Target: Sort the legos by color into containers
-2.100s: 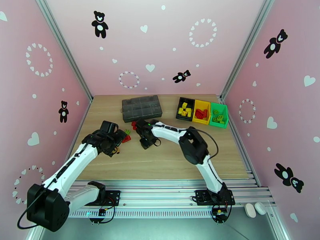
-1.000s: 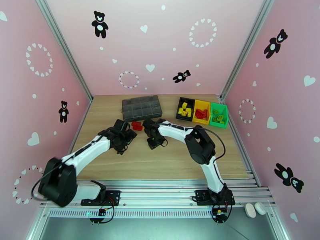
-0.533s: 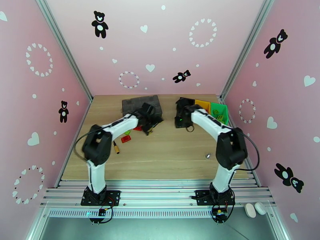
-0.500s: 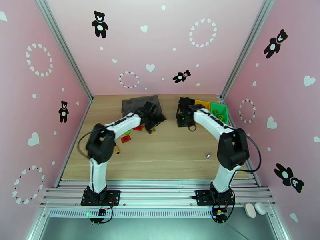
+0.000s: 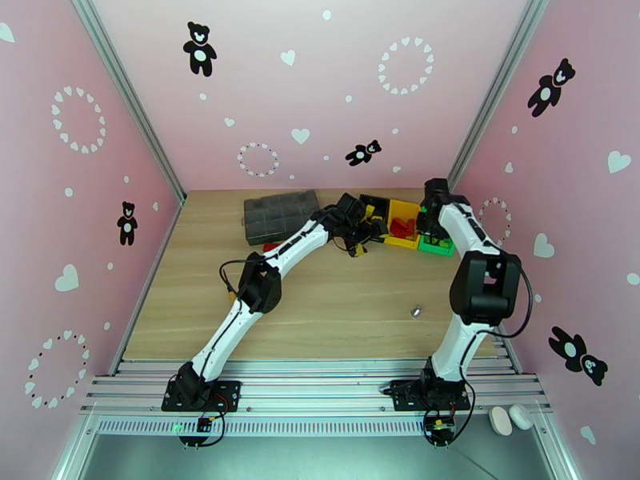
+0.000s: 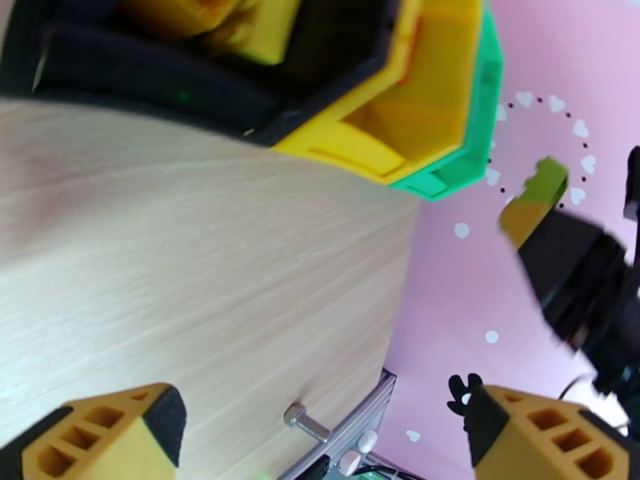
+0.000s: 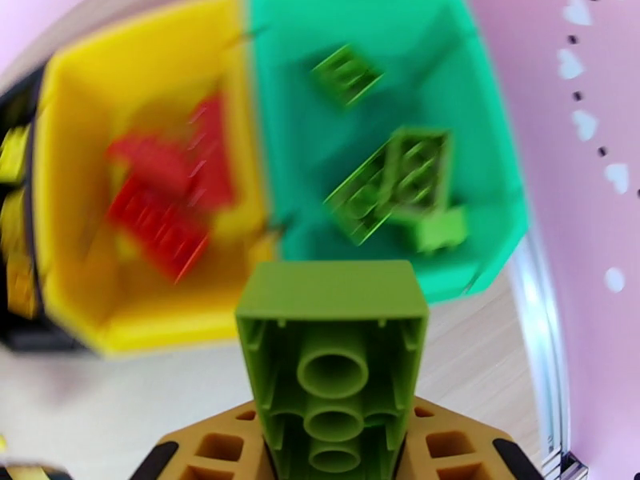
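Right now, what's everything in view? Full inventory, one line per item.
black container: 1, black, left end of joined row
yellow container: 1, yellow, middle of row
green container: 1, green, right end
yellow legos: several, yellow, in black container
red legos: at least 2, red, in yellow container, blurred
green legos: about 3, lime, in green container
held lego: 1, lime, by green container
loose lego: at least 1, red, beside organizer box
organizer box: 1, dark grey, far middle
bolt: 1, silver, on table
left gripper: open, empty, by black container
right gripper: shut on held lego
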Tool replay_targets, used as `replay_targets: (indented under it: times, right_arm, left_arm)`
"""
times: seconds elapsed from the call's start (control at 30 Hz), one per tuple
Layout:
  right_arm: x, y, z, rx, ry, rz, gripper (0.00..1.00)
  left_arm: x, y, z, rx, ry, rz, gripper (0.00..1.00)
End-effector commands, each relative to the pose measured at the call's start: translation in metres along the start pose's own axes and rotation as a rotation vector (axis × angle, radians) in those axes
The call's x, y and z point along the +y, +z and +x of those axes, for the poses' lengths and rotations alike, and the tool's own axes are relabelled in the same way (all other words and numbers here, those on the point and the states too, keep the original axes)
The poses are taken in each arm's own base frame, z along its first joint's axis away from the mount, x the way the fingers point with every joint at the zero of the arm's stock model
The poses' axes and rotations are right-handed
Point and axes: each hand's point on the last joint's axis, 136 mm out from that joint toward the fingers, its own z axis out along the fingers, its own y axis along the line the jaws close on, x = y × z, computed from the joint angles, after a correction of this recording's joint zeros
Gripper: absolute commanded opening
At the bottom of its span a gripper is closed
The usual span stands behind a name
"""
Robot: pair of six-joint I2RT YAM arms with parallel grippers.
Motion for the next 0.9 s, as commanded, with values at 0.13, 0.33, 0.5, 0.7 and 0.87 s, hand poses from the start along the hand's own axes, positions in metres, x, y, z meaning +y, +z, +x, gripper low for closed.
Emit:
replay_targets:
  times: [0.13,0.33,0.5,0.7,0.87]
  right_arm:
    - [-0.008,0.022,-0.027,0.031,0.010,0.084,0.28]
    - [-0.009,0.035,-0.035,0.057,0.010,0.119,0.44]
    - [-0.007,0.033,-0.035,0.056,0.015,0.102,0.53]
    - [0.002,0.020,-0.031,0.041,0.019,0.040,0.58]
    - [0.035,-0.004,-0.021,0.007,-0.046,-0.055,0.63]
  left_arm:
    - [0.009,-0.018,0.000,-0.001,-0.009,-0.035,0.98]
    - [0.016,-0.055,-0.018,-0.111,0.019,-0.112,0.98]
    - [0.024,-0.098,-0.030,-0.214,0.049,-0.189,0.98]
    - [0.046,-0.154,-0.034,-0.346,0.061,-0.313,0.98]
    - [0.087,-0.204,-0.029,-0.448,0.044,-0.498,0.96]
